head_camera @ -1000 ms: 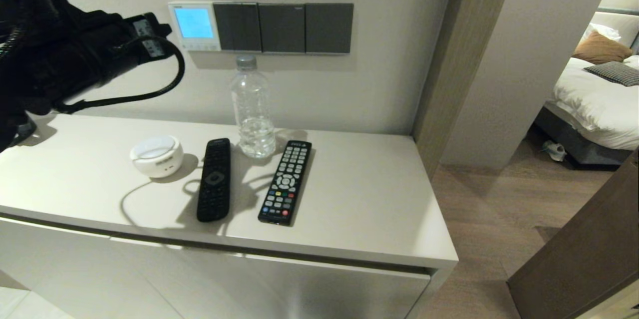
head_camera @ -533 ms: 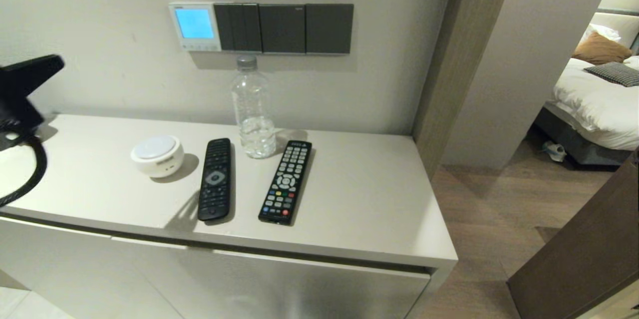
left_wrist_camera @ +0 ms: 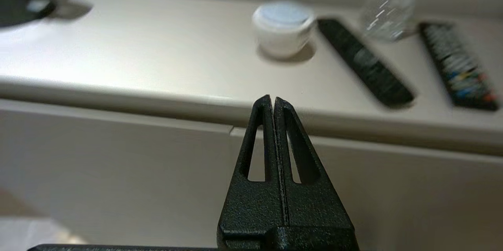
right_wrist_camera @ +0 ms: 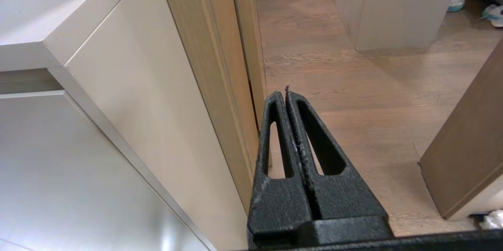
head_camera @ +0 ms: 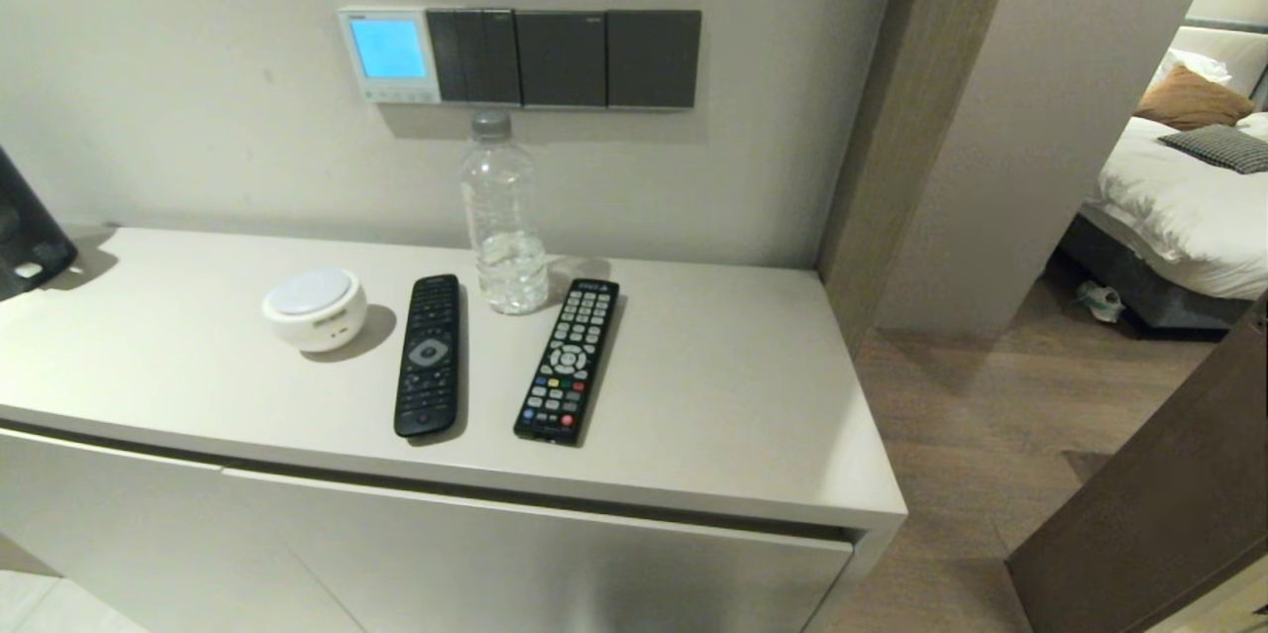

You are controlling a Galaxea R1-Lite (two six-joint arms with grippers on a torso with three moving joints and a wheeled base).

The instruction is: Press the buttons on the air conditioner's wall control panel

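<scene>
Pressing calls for one closed tip squarely on the buttons (head_camera: pixel 393 96), along the lower edge of the wall control panel (head_camera: pixel 389 54), upper left of the head view. Left gripper (left_wrist_camera: pixel 272 100) sits below the tabletop (head_camera: pixel 713 395) edge, jaws together; right gripper (right_wrist_camera: pixel 286 93) likewise, parked low.
</scene>
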